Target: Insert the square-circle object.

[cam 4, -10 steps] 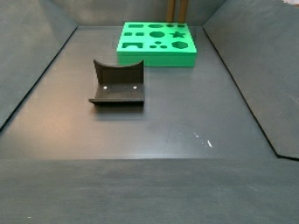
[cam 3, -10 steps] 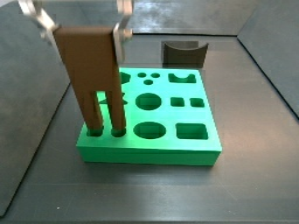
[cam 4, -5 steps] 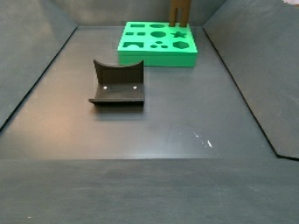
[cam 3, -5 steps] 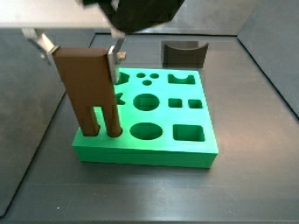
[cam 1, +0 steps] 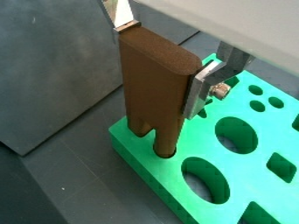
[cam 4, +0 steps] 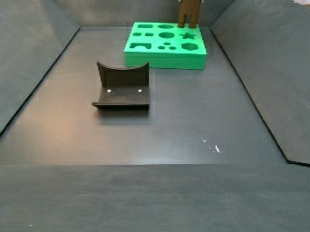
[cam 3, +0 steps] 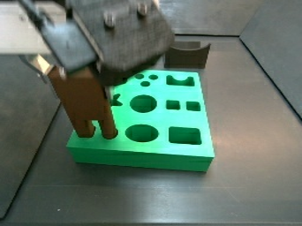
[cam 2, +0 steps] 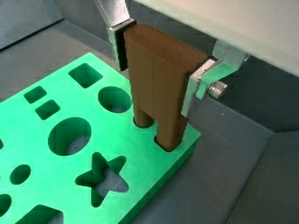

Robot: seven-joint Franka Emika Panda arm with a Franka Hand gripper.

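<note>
My gripper (cam 1: 163, 57) is shut on the square-circle object (cam 1: 158, 87), a tall brown block with two legs, one round and one square. It stands upright, and its legs reach down into the green board (cam 1: 251, 157) at a corner. Both wrist views show it between the silver fingers (cam 2: 198, 86), also in a wrist view (cam 2: 158, 87). In a side view my blurred gripper (cam 3: 80, 71) hangs over the piece (cam 3: 83, 101) at the near left corner of the board (cam 3: 141, 157). In the other side view only the piece (cam 4: 189, 11) shows, behind the board (cam 4: 164, 59).
The fixture (cam 4: 121, 86), a dark bracket with a scooped top, stands on the grey floor apart from the board; it also shows behind the board in a side view (cam 3: 186, 51). The board has several other shaped holes. Dark walls ring the floor.
The gripper has come down with the brown piece, whose legs sit lower in the board. The gripper body now fills the top of a side view. The board has shifted slightly.
</note>
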